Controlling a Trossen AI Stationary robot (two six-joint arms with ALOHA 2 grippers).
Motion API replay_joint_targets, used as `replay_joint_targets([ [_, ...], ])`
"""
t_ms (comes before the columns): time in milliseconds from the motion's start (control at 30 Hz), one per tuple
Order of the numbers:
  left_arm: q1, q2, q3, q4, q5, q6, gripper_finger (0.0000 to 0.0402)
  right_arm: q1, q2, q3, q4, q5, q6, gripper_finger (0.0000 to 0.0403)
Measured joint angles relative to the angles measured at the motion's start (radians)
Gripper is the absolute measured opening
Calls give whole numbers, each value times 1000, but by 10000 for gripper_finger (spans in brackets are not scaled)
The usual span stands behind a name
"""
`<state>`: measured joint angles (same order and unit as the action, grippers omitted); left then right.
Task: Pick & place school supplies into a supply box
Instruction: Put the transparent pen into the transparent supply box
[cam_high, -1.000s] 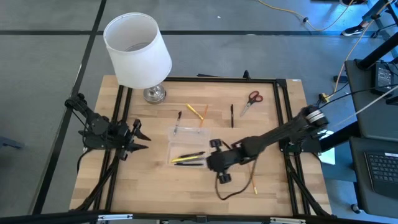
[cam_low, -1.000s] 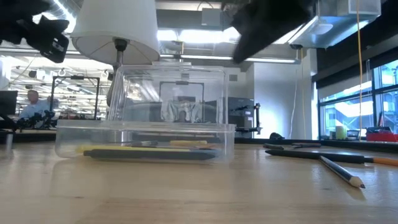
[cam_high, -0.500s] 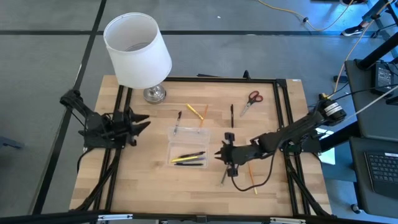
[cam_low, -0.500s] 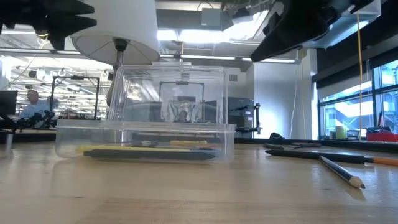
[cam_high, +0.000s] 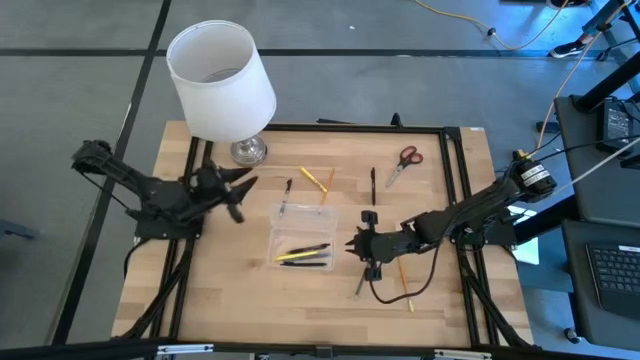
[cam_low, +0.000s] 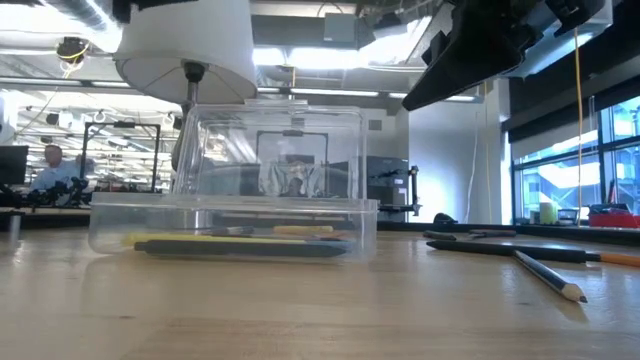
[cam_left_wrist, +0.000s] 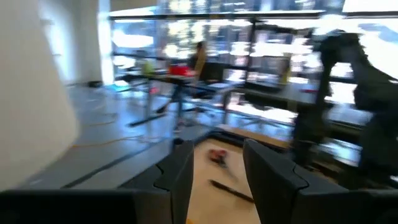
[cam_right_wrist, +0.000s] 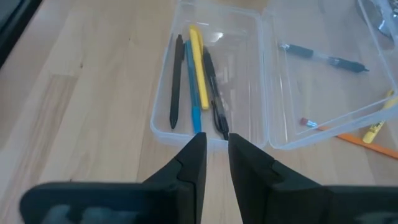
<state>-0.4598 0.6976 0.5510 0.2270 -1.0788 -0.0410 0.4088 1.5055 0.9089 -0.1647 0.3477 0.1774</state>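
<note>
The clear supply box (cam_high: 303, 250) lies open on the table, its lid (cam_high: 300, 214) tilted up on the far side. In the right wrist view the box base (cam_right_wrist: 163, 124) holds a yellow pencil (cam_right_wrist: 198, 62), a blue one and black pens. My right gripper (cam_high: 352, 243) hovers just right of the box, its fingers (cam_right_wrist: 216, 146) a narrow gap apart and empty. My left gripper (cam_high: 245, 183) is open and empty, left of the lid, near the lamp base. Loose pencils (cam_high: 313, 178), a black pen (cam_high: 373, 185) and red-handled scissors (cam_high: 404, 160) lie on the wood.
A white-shaded lamp (cam_high: 220, 80) stands at the far left corner, close to my left gripper. A grey pencil (cam_high: 360, 280) and an orange one (cam_high: 405, 285) lie near my right gripper. A black frame (cam_high: 455, 180) borders the table. In the low view, the pencil (cam_low: 550, 275) lies right of the box (cam_low: 235, 225).
My right gripper moved only a little, just right of the box, and now holds still beside it. My left gripper swung from the table's left edge toward the far side and the right, coming close to the lamp base and the box lid.
</note>
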Motion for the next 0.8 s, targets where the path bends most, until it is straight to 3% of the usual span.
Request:
replay_joint_targets([
  [133,53,118,99,-36,-80,-19,124,0,0,0,-18,0,3,72],
  [367,136,279,301,-275,-70,-139,106,0,0,0,-69,0,30,71],
  [800,393,498,696,-870,353,-486,75,1,1,0,-73,0,31,71],
])
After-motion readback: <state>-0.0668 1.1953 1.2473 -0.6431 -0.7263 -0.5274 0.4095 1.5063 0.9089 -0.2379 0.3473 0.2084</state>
